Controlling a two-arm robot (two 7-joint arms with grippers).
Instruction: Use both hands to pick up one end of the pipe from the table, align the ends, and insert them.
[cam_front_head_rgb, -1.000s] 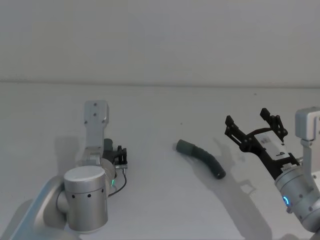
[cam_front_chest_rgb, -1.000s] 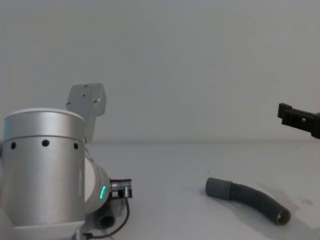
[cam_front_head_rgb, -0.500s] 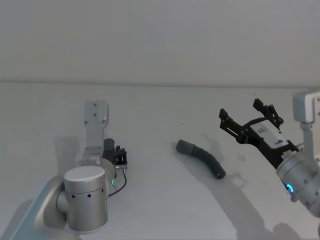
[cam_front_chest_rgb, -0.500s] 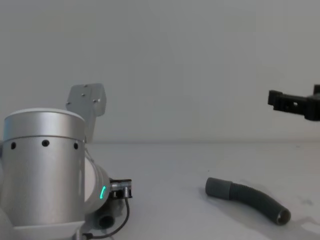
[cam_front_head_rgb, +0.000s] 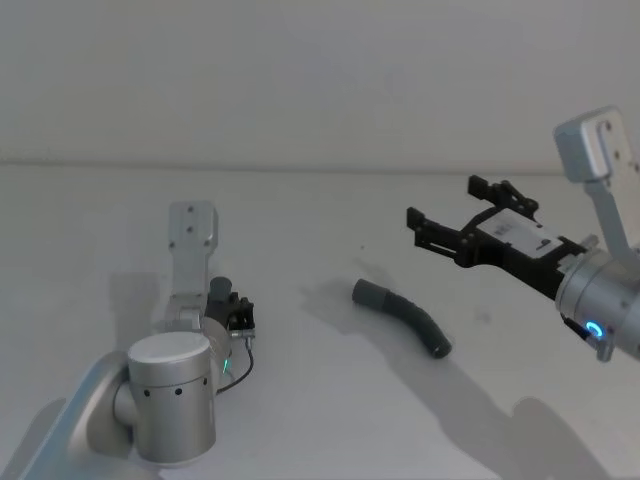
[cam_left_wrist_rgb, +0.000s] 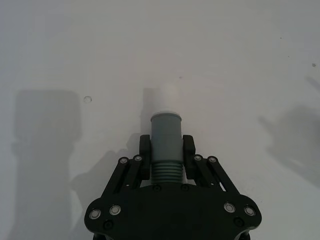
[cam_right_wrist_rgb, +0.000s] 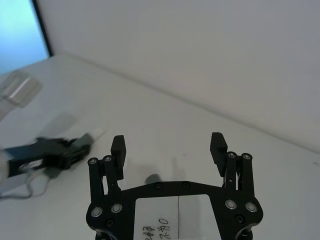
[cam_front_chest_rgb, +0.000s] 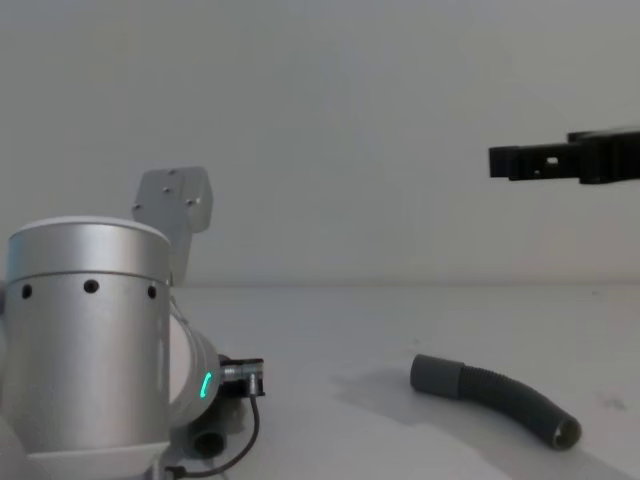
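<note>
Long hose (cam_front_head_rgb: 402, 317): dark grey, ribbed along its body, bent in a shallow arc, with a smooth, wider cuff (cam_front_head_rgb: 368, 294) at one end and an open mouth at the other. Lying flat on the white surface (cam_front_head_rgb: 320, 410), near its middle, free of both grippers.

Long axis in the head view: from the cuff at centre, running right and toward the robot. Cuff end facing left and away; open mouth facing right and near.

Short tube (cam_left_wrist_rgb: 166, 137): dark grey, stubby, ribbed near the base, smooth collar above, whitish tip (cam_left_wrist_rgb: 170, 95) at the far end. Located on the left side of the surface, well apart from the long hose. Long axis in line with the left gripper (cam_left_wrist_rgb: 166, 150), tip pointing straight out ahead of it. Contact with the surface: cannot tell.

Left arm: low on the left, large silver joint nearest the robot, green light (cam_front_head_rgb: 226, 366) on the wrist, forearm reaching forward close to the surface. Jaws closed on the smooth collar of the short tube, about where it meets the ribs, one on each side.

Right gripper (cam_front_head_rgb: 447, 202): entering from the right, raised well above the surface and above the long hose, roughly level, pointing left. Jaws spread wide, holding nothing. Blue light (cam_front_head_rgb: 597, 330) on the right wrist.
</note>
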